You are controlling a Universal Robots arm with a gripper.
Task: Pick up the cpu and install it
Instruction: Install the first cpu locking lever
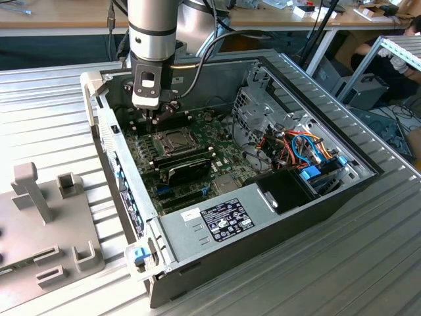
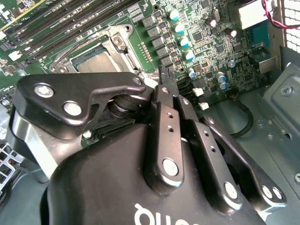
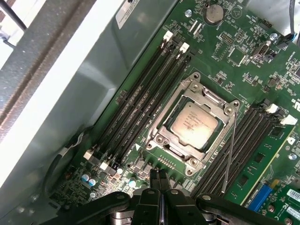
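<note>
The cpu [image 3: 193, 123], a small square chip with a silver-grey top, lies flat in the socket on the green motherboard [image 3: 243, 61]. The hinged metal socket frame [image 3: 159, 123] sits around it, and a thin lever rod [image 3: 229, 154] runs beside the frame. Part of the cpu [image 2: 95, 62] also shows past the gripper's black linkage in the second wrist view. My gripper [image 3: 158, 175] hangs just above the board, off one side of the socket, fingers pressed together with nothing between them. In the exterior view the gripper [image 1: 158, 117] is inside the open computer case, just behind the socket [image 1: 172, 139].
Long black memory slots [image 3: 140, 103] flank the socket on both sides. A black module [image 1: 187, 166] lies across the board in front of the socket. The power supply [image 1: 223, 220], drive cage [image 1: 263, 108] and coloured cables [image 1: 302, 148] fill the case's right side. A grey fixture [image 1: 46, 224] stands outside on the left.
</note>
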